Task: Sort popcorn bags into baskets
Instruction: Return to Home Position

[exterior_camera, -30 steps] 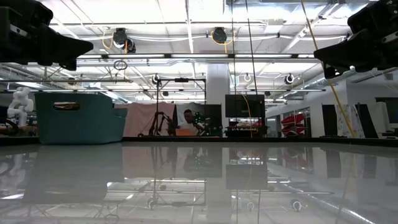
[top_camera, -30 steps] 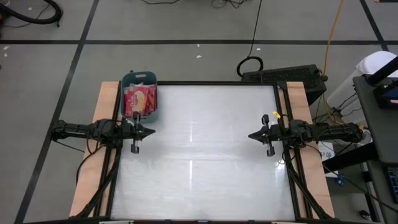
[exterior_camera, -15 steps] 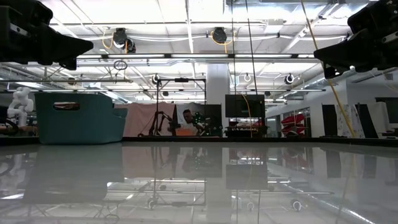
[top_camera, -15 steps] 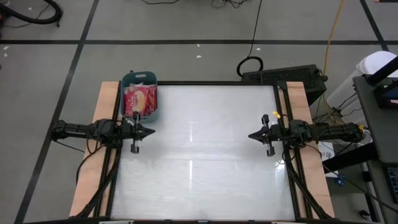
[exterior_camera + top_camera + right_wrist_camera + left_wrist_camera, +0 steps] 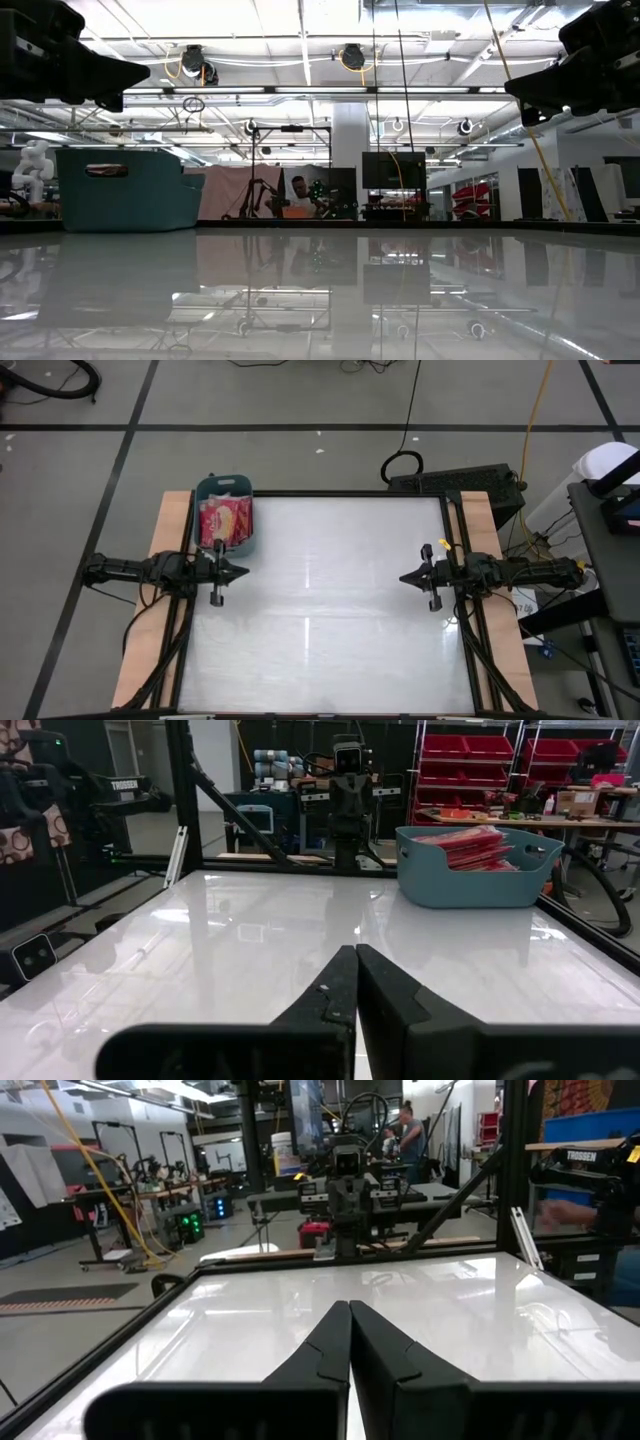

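High view: glossy white table (image 5: pixel 330 630), grey floor (image 5: pixel 300 400); left hand (image 5: pixel 245 572), right hand (image 5: pixel 403 577) closed, empty.

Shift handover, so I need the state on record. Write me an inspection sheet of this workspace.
Surface: glossy white table, no loose packets on it.
Job's things: teal bin at the far left corner; red popcorn bags stacked inside, showing above the rim.
Clutter: nothing seen.
Grippers: left gripper shut, at the left edge near the bin; right gripper shut, at the right edge; both empty.
Cables: black cable looped on the floor beyond the table; yellow cable at far right.
Surroundings: workshop with red storage bins; a person far off.
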